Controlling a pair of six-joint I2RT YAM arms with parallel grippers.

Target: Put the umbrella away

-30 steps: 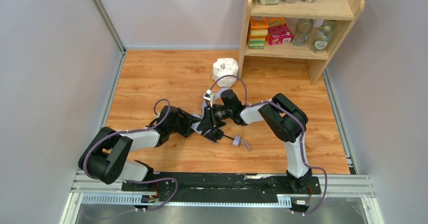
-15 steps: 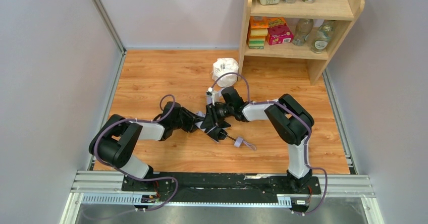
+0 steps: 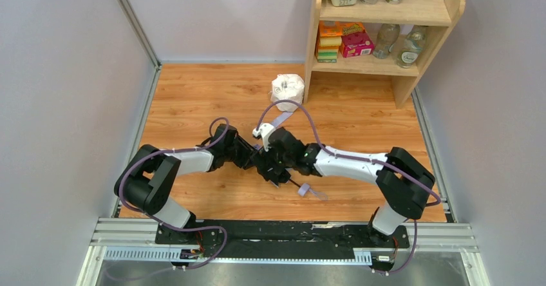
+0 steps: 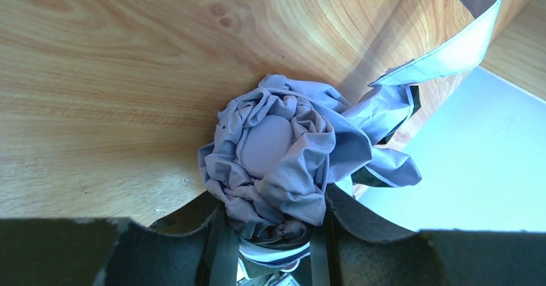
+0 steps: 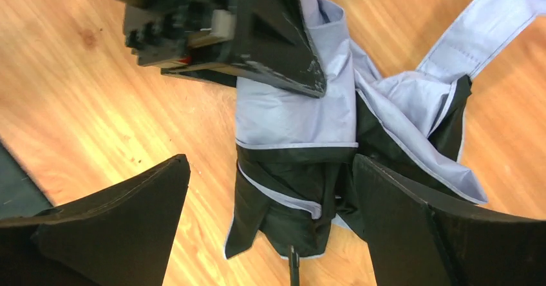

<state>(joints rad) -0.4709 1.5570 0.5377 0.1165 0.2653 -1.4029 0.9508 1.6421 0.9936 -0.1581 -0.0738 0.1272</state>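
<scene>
The umbrella lies folded on the wooden floor, with its thin shaft and lavender handle pointing toward the near right. In the left wrist view, the bunched lavender canopy top sits squeezed between my left gripper's fingers. My left gripper is shut on it. My right gripper stands wide open astride the black lower part of the umbrella, and its right finger lies close to the cloth. The left gripper's finger shows above it.
A white plastic-wrapped roundish lump rests on the floor by the foot of a wooden shelf holding boxes, bottles and cups. Grey walls enclose the floor on the left, back and right.
My right gripper has let go of the umbrella and opened wide, and it has risen a little. My left gripper narrowed onto the canopy top.
</scene>
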